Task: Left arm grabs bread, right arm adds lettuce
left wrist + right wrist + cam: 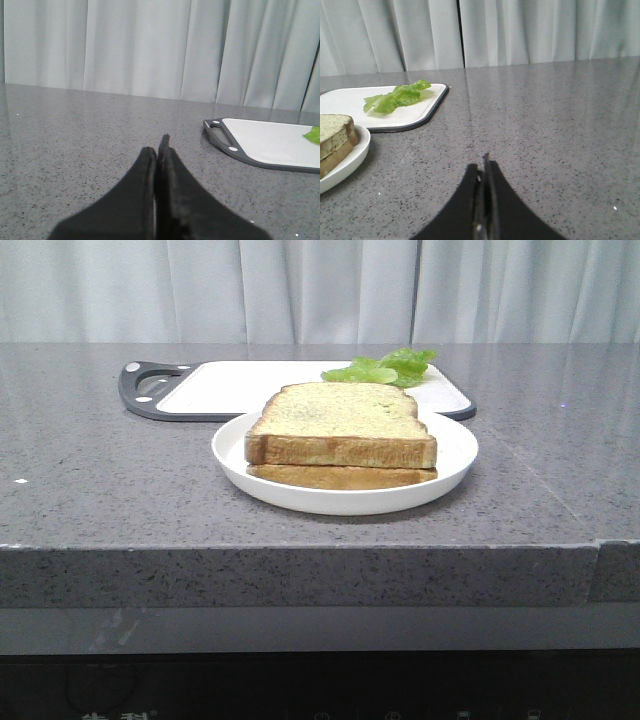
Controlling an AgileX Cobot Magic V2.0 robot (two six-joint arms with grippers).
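Sitting on a round white plate (455, 455) at the middle of the grey speckled stone counter (100, 490), the thick square slice of toasted bread (340, 425) with its greenish-speckled tan face rests on top of a thinner, flatter slice (340, 477). Behind the plate lies a white cutting board with a dark grey rim and handle (230, 388), and the bright green ruffled lettuce leaf (385, 367) lies on its far right corner. The left gripper (159, 150) hovers low over bare counter, fingers pressed together on nothing, the board off to one side and well apart. The right gripper (482, 167) is likewise clenched and empty, bread and lettuce both well clear of its tips.
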